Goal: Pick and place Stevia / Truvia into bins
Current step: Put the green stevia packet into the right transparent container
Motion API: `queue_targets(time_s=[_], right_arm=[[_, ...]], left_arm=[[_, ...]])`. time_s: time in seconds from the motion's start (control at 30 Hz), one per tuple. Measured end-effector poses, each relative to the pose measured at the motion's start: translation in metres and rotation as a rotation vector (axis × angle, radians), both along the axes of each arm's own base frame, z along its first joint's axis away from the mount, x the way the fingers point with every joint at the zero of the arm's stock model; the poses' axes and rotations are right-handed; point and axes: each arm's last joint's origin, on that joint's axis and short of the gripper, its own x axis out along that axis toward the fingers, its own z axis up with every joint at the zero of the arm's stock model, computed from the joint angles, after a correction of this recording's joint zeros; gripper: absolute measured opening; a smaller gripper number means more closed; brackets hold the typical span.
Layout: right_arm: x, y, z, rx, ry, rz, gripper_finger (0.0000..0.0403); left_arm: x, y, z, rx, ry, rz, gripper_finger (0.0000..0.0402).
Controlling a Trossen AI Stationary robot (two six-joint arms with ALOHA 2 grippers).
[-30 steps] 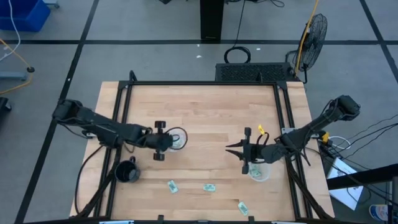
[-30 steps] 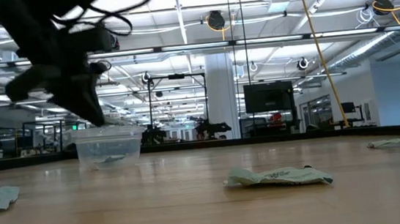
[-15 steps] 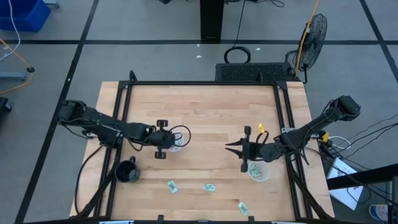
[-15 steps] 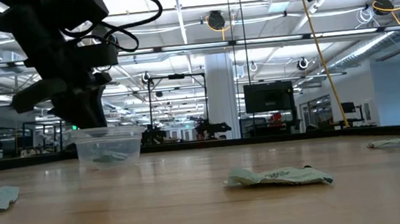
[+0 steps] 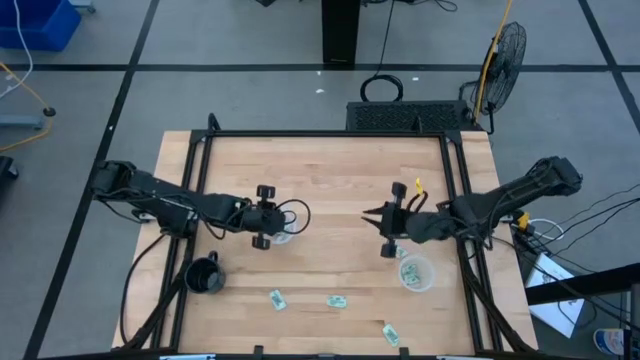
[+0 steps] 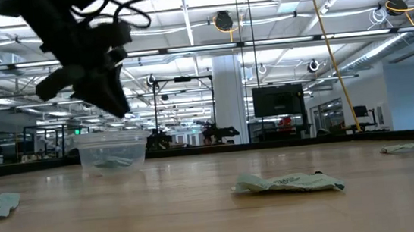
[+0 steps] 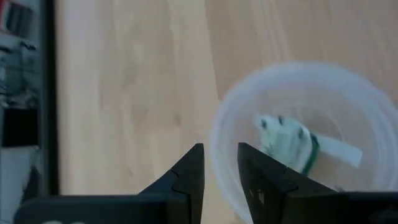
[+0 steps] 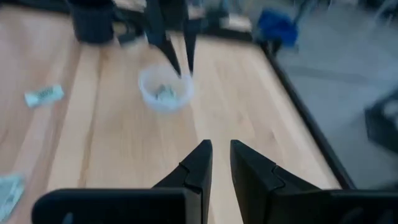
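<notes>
— Where is the left claw [image 5: 263, 216] seen?
— It is held above the left cup [image 5: 283, 228], near the middle of the surface [image 5: 330, 175]. Its fingers [image 7: 186, 177] are drawn close, with only a narrow gap, and nothing is held between them. In the left wrist view a green-and-white sachet [image 7: 287, 142] is seen lying inside that cup [image 7: 298, 143], and in the low view the claw [image 6: 106, 91] is seen raised just over the cup's [image 6: 111, 151] rim.

— And the right claw [image 5: 389, 224]?
— It is placed right of the middle, beside the right cup [image 5: 415, 273] but clear of it, towards the far edge. Its fingers [image 8: 196, 165] are likewise set narrowly apart and nothing is gripped. Sachets can be made out in the right cup.

— Where are the other sachets found?
— Three are left loose along the near edge: one [image 5: 276, 297] left of centre, one [image 5: 337, 301] at about the centre, one [image 5: 391, 334] nearer the right corner. A black mug [image 5: 203, 276] is stood towards the near left corner.
</notes>
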Motion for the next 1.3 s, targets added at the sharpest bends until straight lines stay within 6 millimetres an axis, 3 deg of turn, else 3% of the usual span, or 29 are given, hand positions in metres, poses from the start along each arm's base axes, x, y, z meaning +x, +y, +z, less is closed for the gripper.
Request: queue_targets(time_s=[0.13, 0.23, 0.57, 0.77, 0.93, 1.1, 1.3], right_arm=[[0.003, -0.006, 0.024, 0.042, 0.156, -0.076, 0.005], [0.012, -0.007, 0.023, 0.093, 0.31, -0.089, 0.005], [0.033, -0.033, -0.036, 0.407, 0.878, -0.175, 0.0052], [0.051, -0.049, -0.062, 0.573, 0.987, -0.2, 0.0099], [0.055, -0.06, -0.08, 0.661, 1.085, -0.351, 0.015], [0.061, -0.057, -0.095, 0.824, 1.136, -0.469, 0.0168], [0.064, -0.043, -0.109, 0.786, 1.202, -0.459, 0.0164]], left_arm=[[0.008, -0.001, 0.019, 0.04, -0.046, -0.041, 0.0104], [0.012, 0.0, 0.028, 0.081, -0.058, -0.064, 0.0104], [0.017, 0.0, 0.037, 0.108, -0.089, -0.058, 0.0104], [0.017, 0.0, 0.038, 0.106, -0.092, -0.058, 0.0104], [0.017, 0.0, 0.038, 0.098, -0.096, -0.051, 0.0104], [0.017, 0.0, 0.038, 0.101, -0.095, -0.054, 0.0104], [0.017, 0.0, 0.037, 0.073, -0.109, -0.017, 0.0104]])
